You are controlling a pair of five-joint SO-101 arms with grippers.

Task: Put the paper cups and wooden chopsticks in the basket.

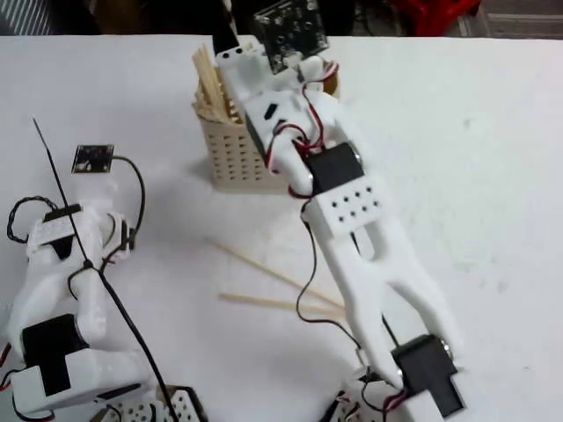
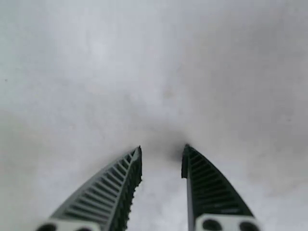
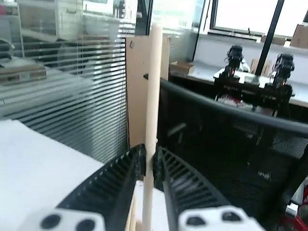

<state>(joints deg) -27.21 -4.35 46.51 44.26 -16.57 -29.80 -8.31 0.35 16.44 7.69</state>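
Note:
A cream perforated basket (image 1: 230, 156) stands at the table's far middle with several wooden chopsticks (image 1: 211, 81) upright in it. My right arm (image 1: 273, 105) stretches over the basket. In the right wrist view my right gripper (image 3: 149, 163) is shut on one upright chopstick (image 3: 154, 86). Two more chopsticks (image 1: 274, 278) lie loose on the table in front of the basket, beside the right arm. My left arm (image 1: 62, 246) sits folded at the left. Its gripper (image 2: 162, 153) is open just above bare white table, with nothing between its fingers.
A brown rim (image 1: 332, 81), perhaps a paper cup, peeks out behind the right arm at the basket. A small black board (image 1: 92, 160) and black cables (image 1: 106, 281) lie by the left arm. White table (image 1: 457, 132) stretches to the right.

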